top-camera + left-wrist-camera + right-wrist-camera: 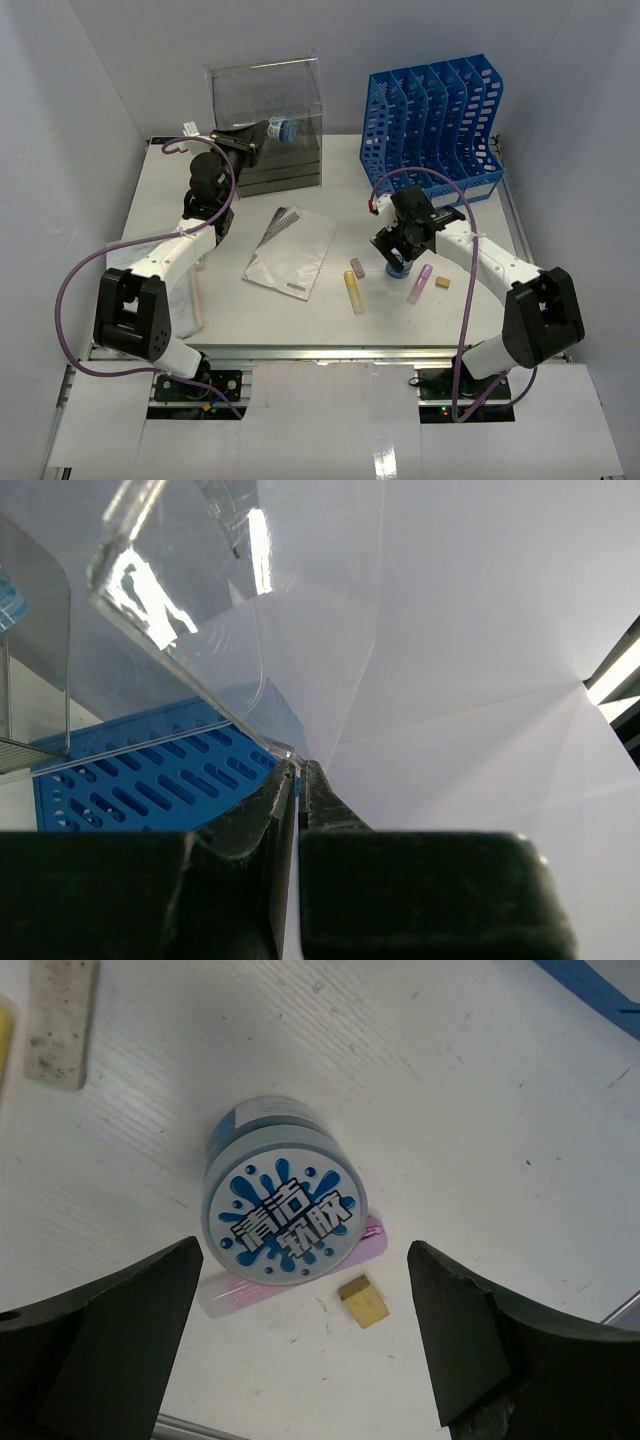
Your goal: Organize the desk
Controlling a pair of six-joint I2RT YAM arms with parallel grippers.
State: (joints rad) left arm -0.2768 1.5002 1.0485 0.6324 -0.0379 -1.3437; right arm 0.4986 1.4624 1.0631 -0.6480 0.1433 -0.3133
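The right jaws stand wide on either side of a round tub (285, 1200) with a blue-splash lid, touching it on neither side; the tub stands upright on the counter (345, 195), the broad white top that carries everything, just beside a pink tube (232, 1296) and a tan block (362, 1302); the left jaws are narrow, pinching the edge of a clear panel (190, 630) at the clear drawer box (265, 120), back left; 1 blue-and-white container (283, 128) shows through its wall; the blue file rack (435, 120) stands back right.
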